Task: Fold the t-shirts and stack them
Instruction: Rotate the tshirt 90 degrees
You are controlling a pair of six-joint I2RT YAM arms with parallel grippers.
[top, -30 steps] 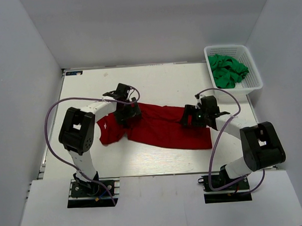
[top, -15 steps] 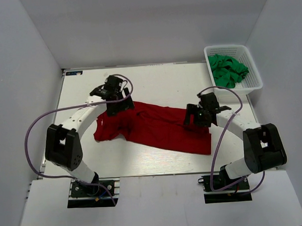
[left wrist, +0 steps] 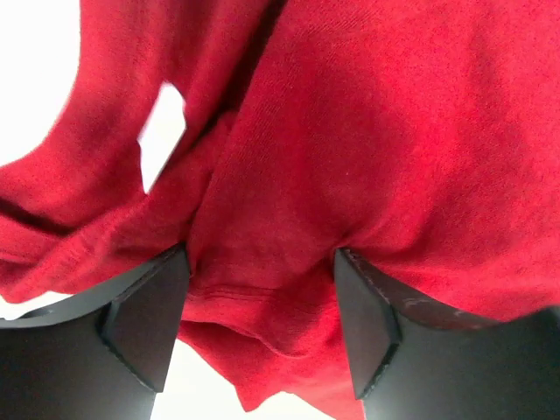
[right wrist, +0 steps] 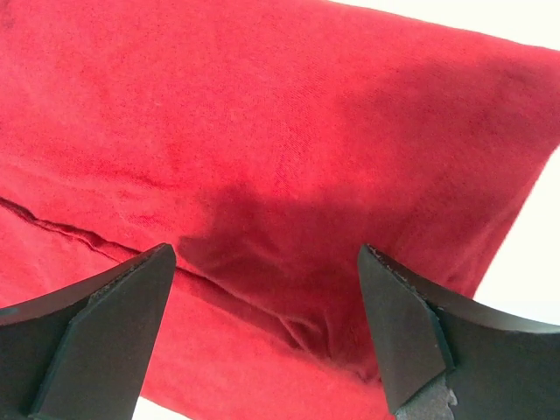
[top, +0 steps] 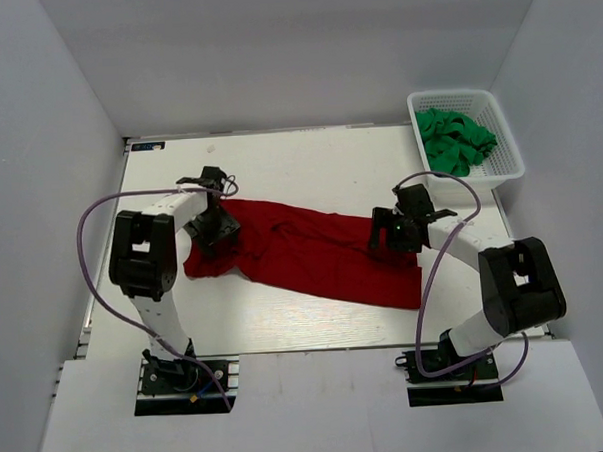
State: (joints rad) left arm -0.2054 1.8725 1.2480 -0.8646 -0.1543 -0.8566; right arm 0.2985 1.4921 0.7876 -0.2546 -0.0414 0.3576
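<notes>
- The left gripper (top: 214,230) is down on one end of the red t-shirt (top: 313,261), right where it's all bunched up.
- On the wrist cam its fingers (left wrist: 144,324) are spread wide. Red cloth fills the whole gap between them, and as far as I can see they aren't clamped on anything.
- The cloth around that gripper is pretty messy. Thick folds run off ahead of the fingers, and a bit of white table (top: 309,166) peeks through a gap in the folds just past one fingertip.
- A stitched hem (left wrist: 245,293) crosses the gap low between those two fingers.
- The right gripper (top: 387,232) sits on the other end of the same shirt. Its jaws are also spread wide, with mostly flat red cloth across the gap.
- There's a small pucker in the cloth close to one of the right fingertips, and the shirt's straight edge is just ahead of that gripper with bare table beyond it.
- The shirt lies on the table as one long, slightly slanted band running from one gripper to the other. Only a short strip of it sticks out past each.
- The green t-shirts (top: 456,139) are heaped in the white basket (top: 508,152). It's well out beyond the right gripper at the far corner of the table, clear of the red shirt.
</notes>
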